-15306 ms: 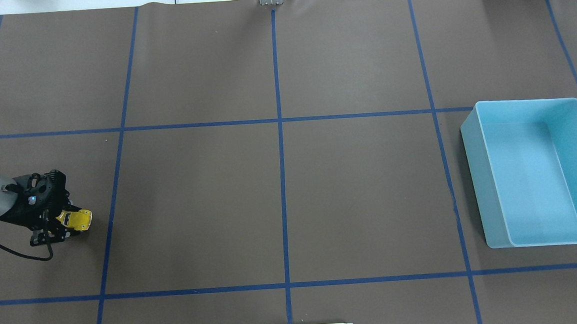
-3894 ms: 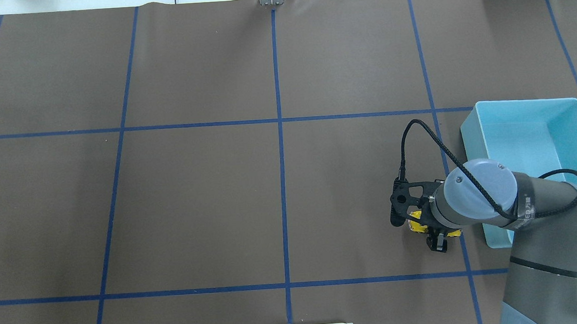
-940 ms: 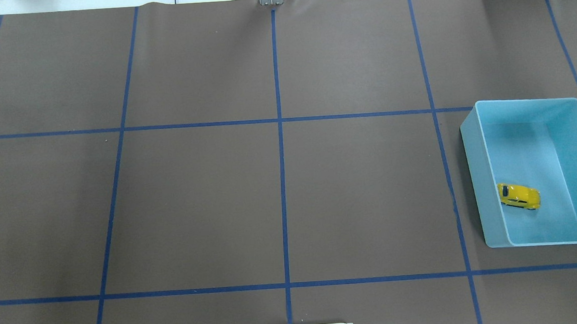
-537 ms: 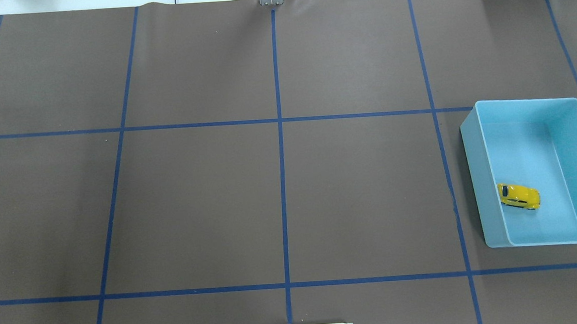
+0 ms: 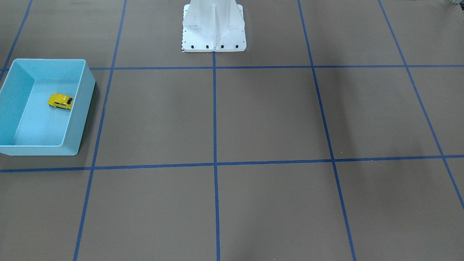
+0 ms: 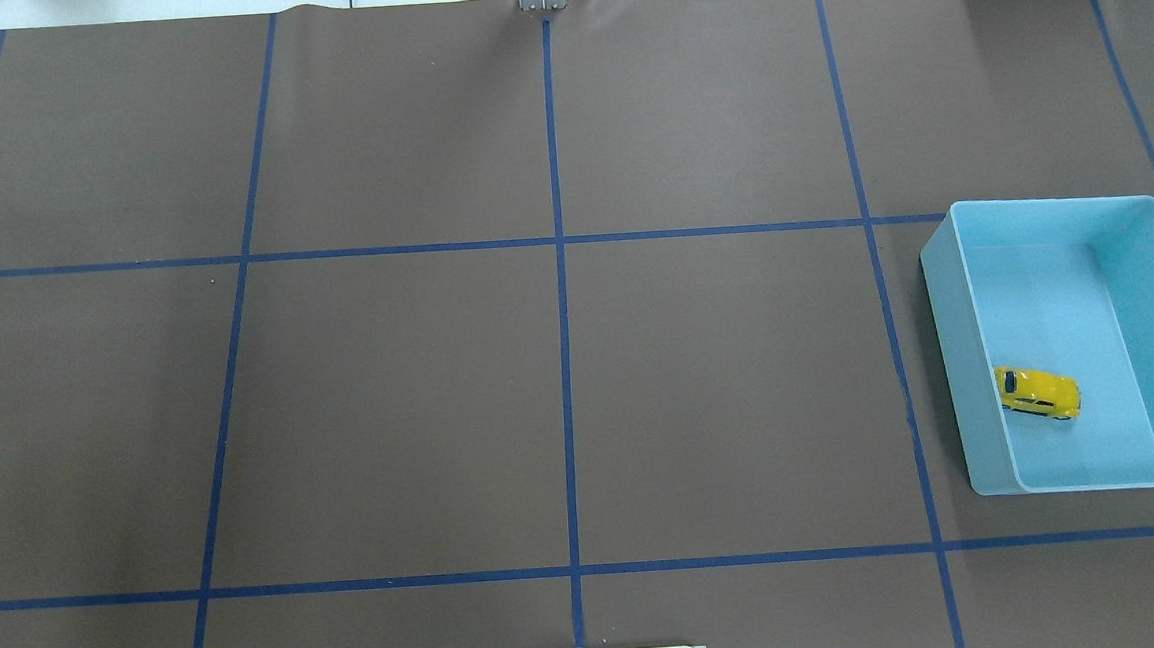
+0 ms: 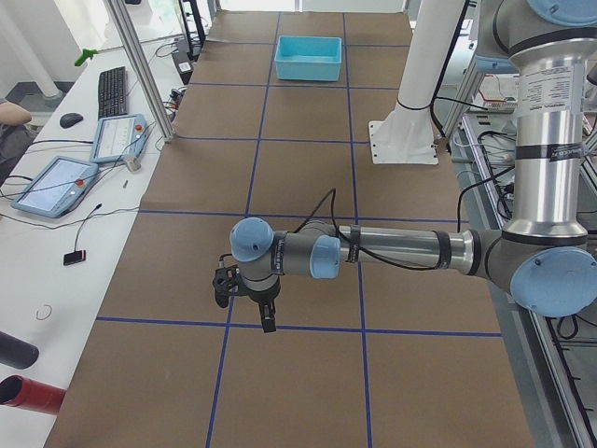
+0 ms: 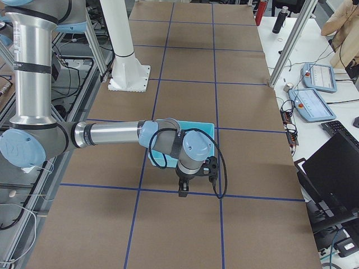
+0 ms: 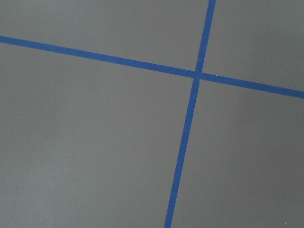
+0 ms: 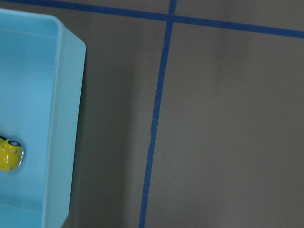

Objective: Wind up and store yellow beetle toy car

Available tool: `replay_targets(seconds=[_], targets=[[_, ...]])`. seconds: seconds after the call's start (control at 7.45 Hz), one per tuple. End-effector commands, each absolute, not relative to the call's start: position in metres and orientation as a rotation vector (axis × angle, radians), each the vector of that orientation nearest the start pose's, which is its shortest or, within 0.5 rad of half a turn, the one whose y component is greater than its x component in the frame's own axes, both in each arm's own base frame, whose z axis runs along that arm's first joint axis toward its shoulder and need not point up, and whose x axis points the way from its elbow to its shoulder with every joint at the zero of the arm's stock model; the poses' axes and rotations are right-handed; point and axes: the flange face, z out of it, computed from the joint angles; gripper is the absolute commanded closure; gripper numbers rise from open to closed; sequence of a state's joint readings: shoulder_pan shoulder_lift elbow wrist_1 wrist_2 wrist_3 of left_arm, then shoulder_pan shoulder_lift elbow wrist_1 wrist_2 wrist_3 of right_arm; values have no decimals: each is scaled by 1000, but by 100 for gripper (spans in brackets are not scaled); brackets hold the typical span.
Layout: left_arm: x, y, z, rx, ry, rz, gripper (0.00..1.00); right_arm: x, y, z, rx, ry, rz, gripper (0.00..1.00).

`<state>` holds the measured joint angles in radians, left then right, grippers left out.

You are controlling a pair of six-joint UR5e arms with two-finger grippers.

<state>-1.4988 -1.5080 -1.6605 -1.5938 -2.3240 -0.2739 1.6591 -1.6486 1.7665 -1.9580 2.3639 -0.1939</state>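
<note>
Honestly, from where I stood neither gripper gave much away. The left gripper (image 7: 245, 303) hung well above the bench (image 6: 392, 405) at the end of its outstretched arm, pointing down just over a crossing of the blue tape lines (image 6: 565, 365). It showed only small and dark from the side, so I could not tell how far its jaws were parted. The right gripper (image 8: 183, 189) was likewise turned downward, poised above the brown surface just beside the light blue bin (image 6: 947, 341), and its opening was no clearer to me. Neither one touched the yellow beetle toy car (image 6: 1038, 393).

That little car sat upright on its wheels on the floor of the bin, just beside the long wall that faced the middle of the bench and nearer the robot's end of it. The bin itself stood on the robot's right part of the bench, close to one of the tape lines.

Brown paper covered the whole bench, ruled into big squares by the tape, and the white base plate (image 5: 214, 29) of the robot's column was bolted down at the middle of its edge. Along the far side ran a white desk with a teach pendant (image 7: 56, 185) and a keyboard (image 7: 113, 91)
</note>
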Motion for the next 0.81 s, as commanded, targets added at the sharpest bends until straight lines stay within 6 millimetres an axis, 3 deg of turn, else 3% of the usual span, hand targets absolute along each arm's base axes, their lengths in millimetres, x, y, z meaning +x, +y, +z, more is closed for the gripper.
replay_targets(seconds=[0.0, 0.4, 0.54, 0.67], targets=[[-31, -472, 645, -85, 751, -175, 0, 107, -430, 633, -217, -718, 198, 0], [-32, -472, 645, -85, 751, -176, 0, 107, -427, 640, -195, -712, 185, 0], [-31, -473, 645, -85, 751, -175, 0, 108, -429, 658, -162, -697, 167, 0], [-31, -473, 645, -85, 751, -175, 0, 111, -431, 660, -86, -668, 131, 0]])
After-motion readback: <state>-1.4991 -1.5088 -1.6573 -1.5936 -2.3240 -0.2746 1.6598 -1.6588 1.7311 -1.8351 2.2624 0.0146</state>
